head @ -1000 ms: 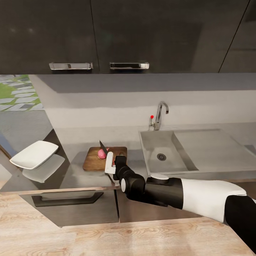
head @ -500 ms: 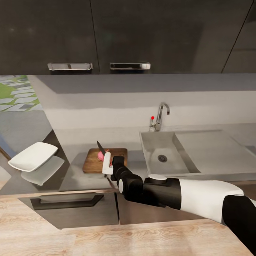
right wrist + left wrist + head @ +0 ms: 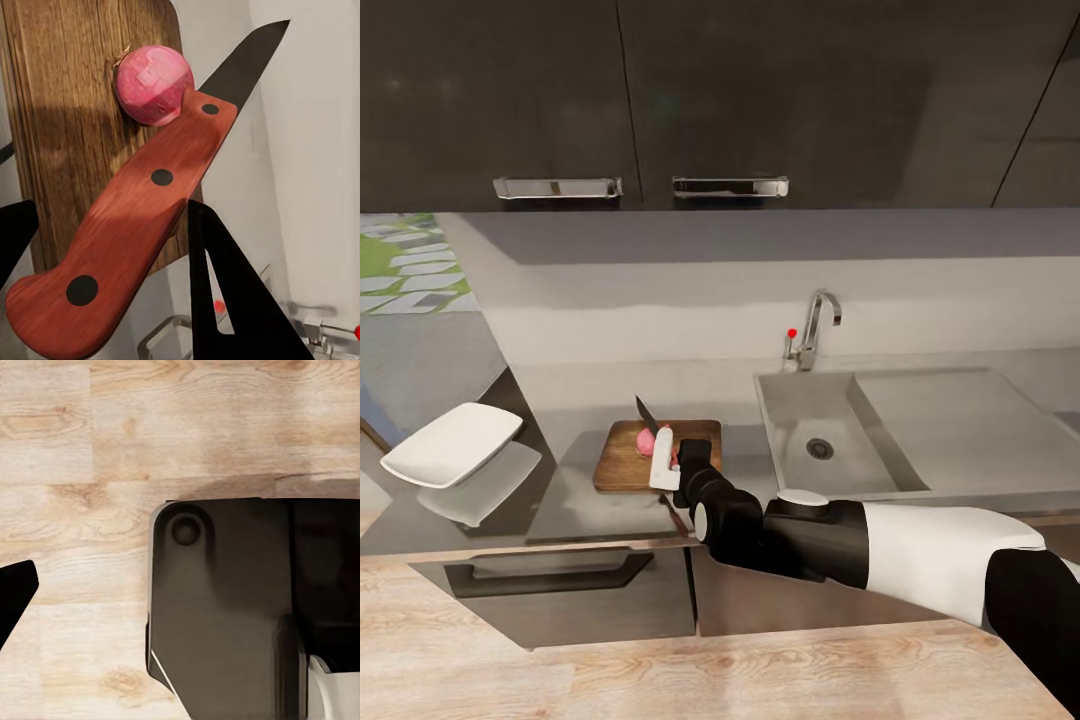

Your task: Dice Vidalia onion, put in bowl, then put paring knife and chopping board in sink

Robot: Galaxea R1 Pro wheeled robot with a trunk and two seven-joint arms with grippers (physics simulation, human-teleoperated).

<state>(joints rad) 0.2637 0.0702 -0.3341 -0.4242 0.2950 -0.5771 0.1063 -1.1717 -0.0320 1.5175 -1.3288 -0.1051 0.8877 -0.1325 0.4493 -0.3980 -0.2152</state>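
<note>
Over the last second the right gripper [image 3: 663, 462] has edged the paring knife [image 3: 647, 412] slightly toward the back of the chopping board [image 3: 622, 462], while the head camera drifted a little, shifting the whole scene. The Vidalia onion [image 3: 647, 440] has stayed in place.

State now: the right gripper is clamped on the knife's reddish handle, one dark finger [image 3: 225, 292] crossing under it. The left gripper's state cannot be told from the left wrist view, which shows wooden floor and a dark part of the robot.

Location: the onion lies whole on the board, just left of the sink [image 3: 810, 440] on the countertop [image 3: 580, 490]. The bowl [image 3: 450, 445] sits well apart at the far left.

Orientation: in the head view the knife's long axis runs from the gripper up and away, tip toward the back wall and leaning left. In the right wrist view the handle crosses just beside the onion [image 3: 154, 84], with the blade [image 3: 246, 64] extending past the board's edge [image 3: 176, 45] — over bare counter.

Risks, as judgement:
- The blade appears offset from the onion; a downward stroke from here could miss it or strike the countertop.
- The onion is round and unrestrained — a glancing contact could roll it off the board.
</note>
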